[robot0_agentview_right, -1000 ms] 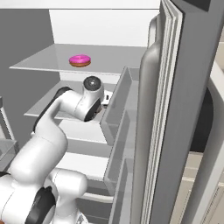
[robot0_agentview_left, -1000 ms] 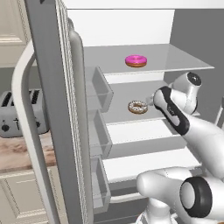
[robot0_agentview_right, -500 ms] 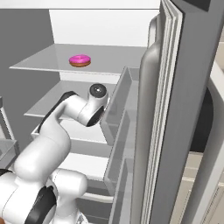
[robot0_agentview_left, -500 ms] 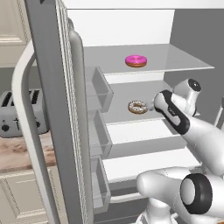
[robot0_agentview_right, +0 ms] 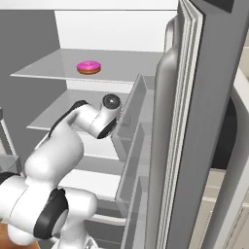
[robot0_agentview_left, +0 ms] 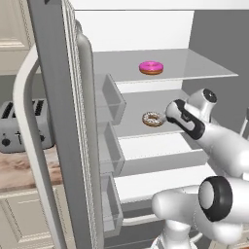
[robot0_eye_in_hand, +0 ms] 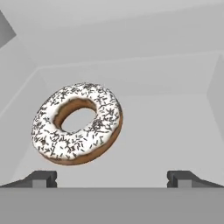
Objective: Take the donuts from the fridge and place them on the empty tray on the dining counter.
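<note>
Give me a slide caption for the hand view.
Open fingers approach the white speckled donut on a grey fridge shelf.

Grey toaster (robot0_agentview_left: 22,127) on marble counter (robot0_agentview_left: 24,168) (left of door).

The white arm reaches forward with its elbow bent, the gripper (robot0_eye_in_hand: 112,177) angled down, its two dark fingers (robot0_eye_in_hand: 41,178) spread wide apart and holding nothing.
</note>
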Controlling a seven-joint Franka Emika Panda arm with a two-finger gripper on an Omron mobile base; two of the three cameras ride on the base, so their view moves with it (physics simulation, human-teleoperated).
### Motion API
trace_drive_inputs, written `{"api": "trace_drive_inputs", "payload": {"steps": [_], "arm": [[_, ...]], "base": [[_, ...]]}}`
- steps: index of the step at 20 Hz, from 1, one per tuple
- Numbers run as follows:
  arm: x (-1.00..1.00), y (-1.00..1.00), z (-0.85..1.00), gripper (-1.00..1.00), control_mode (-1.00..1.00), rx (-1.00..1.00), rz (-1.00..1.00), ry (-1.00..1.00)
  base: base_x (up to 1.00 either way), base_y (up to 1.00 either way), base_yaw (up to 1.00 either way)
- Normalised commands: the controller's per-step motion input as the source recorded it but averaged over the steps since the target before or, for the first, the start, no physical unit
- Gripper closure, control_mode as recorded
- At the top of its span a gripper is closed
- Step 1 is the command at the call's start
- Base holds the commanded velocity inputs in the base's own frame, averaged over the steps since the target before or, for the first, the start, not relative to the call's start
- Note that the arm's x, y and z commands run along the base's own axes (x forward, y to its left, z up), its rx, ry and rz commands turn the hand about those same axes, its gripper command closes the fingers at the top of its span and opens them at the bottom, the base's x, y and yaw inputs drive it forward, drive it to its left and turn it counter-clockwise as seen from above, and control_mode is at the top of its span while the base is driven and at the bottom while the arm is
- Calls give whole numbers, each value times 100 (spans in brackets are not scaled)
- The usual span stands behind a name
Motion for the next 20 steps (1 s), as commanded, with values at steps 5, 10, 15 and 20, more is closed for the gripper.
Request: {"api": "trace_drive_inputs", "payload": {"steps": [5, 10, 15, 20], "arm": [[36, 0, -1, -100, -100, 10, 0, 6], [37, 2, -13, -100, -100, 2, 0, 4], [31, 5, -18, -100, -100, 0, 0, 0], [25, 6, -11, -100, -100, 0, 0, 0]], "base": [[0, 0, 0], [0, 0, 0], [0, 0, 0], [0, 0, 0]]}}
